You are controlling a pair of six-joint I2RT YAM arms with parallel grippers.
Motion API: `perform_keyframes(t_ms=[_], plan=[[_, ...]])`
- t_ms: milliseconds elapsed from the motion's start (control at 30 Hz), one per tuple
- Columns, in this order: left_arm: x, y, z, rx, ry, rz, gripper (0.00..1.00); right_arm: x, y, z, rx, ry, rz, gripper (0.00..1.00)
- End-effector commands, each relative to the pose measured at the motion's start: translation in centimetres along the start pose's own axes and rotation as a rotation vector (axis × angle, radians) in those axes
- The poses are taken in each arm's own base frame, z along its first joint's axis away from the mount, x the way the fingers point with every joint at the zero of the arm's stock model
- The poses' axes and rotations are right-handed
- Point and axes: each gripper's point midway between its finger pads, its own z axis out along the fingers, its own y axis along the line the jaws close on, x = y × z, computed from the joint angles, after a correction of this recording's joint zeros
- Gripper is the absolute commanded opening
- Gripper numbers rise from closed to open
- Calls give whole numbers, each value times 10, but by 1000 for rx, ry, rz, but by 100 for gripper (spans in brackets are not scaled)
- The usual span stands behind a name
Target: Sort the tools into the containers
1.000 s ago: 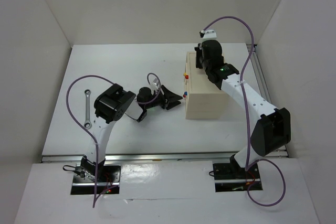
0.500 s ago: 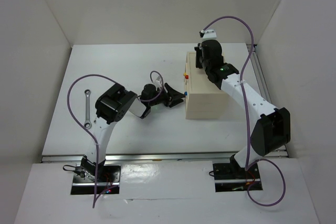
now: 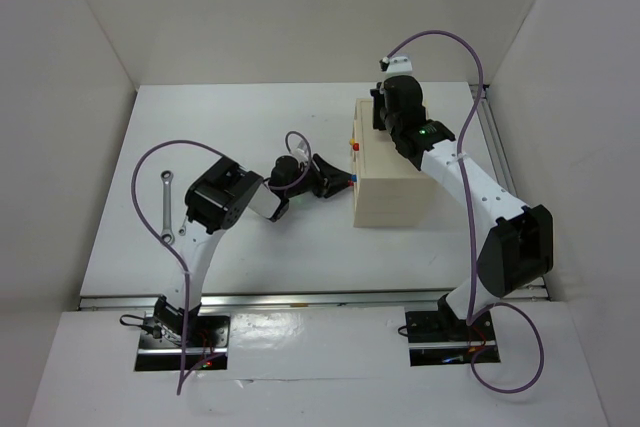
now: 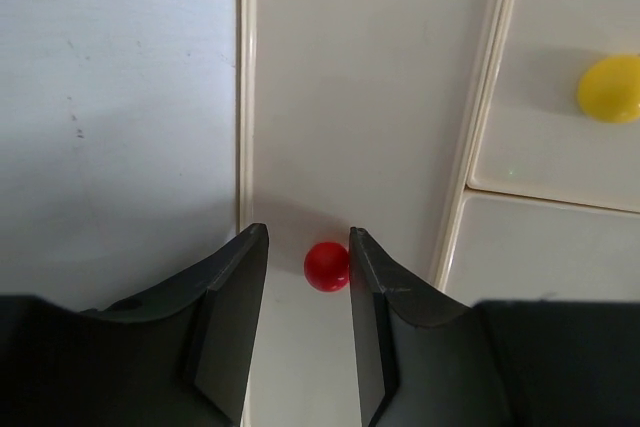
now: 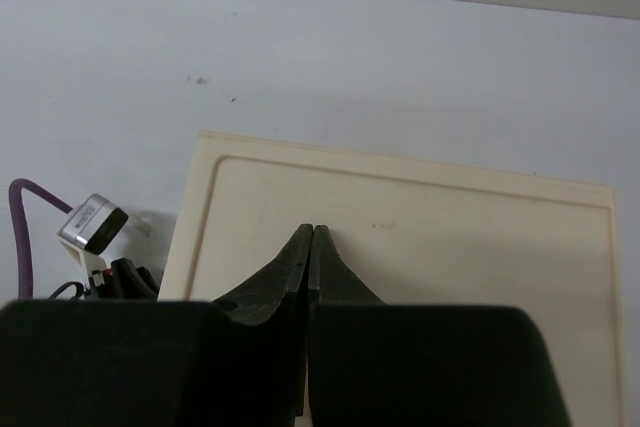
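Two tools are in view: a large silver wrench (image 3: 165, 205) and a smaller one partly hidden by the left arm. The large one lies flat on the white table (image 3: 250, 117) close to the left edge, with the smaller one right beside it. Its long axis runs from the far edge toward the near edge with only a slight tilt, one head pointing to the far edge and the other to the near edge. The left arm's purple cable (image 3: 150, 162) loops just beside it. The beige box (image 3: 395, 187) stands right of the table's middle, with the face that carries the knobs turned toward the left edge. From the left wrist view its pale drawer (image 4: 370, 97) fronts sit flush in the frame, so whatever is inside them cannot be seen. The left gripper (image 4: 308, 234) is held up to that face with its jaws parted on either side of a small red knob (image 4: 327, 266). The knob lies right against one finger, with a clear gap to the other, so it is straddled rather than pinched. A yellow knob (image 4: 609, 88) sits on the neighbouring drawer front, off to the side of the fingers. The right gripper (image 5: 312, 232) is clenched, its two fingers pressed flat together with nothing between them. It is poised over the box's plain top panel near the far end, and whether the tips touch the panel cannot be told.
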Motion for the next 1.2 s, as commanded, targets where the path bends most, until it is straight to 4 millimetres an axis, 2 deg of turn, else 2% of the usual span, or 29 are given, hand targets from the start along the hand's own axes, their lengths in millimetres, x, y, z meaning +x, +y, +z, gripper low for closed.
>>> perform_keyframes(t_ms=[0,100,133,167,200,267,333,467,567,667,933,1167], plan=[[23,-23,11,93,62,23,50,122,-3,-6,2,407,-121,0],[34,-20,7,96,83,12,50,122,-3,-6,2,407,-121,0],[33,-28,6,126,81,10,50,122,-3,-6,2,407,-121,0],[34,-24,5,126,82,-2,51,122,-3,-6,2,407,-121,0],[36,-29,4,144,92,-4,51,126,-3,-4,4,416,-124,0],[39,-23,3,153,106,-34,51,126,-3,-4,4,416,-124,0],[46,-33,2,196,136,-34,53,126,-3,-4,4,416,-124,0],[57,-32,5,182,155,-34,53,126,-3,-4,4,416,-124,0],[58,-30,4,170,155,-30,53,126,-3,-4,4,416,-124,0],[59,-32,2,169,156,-41,47,126,-3,-4,4,416,-124,0],[66,-32,-4,132,154,-28,47,122,-3,-6,2,407,-121,0],[66,-25,6,127,155,-31,47,119,-3,-7,1,398,-118,0]])
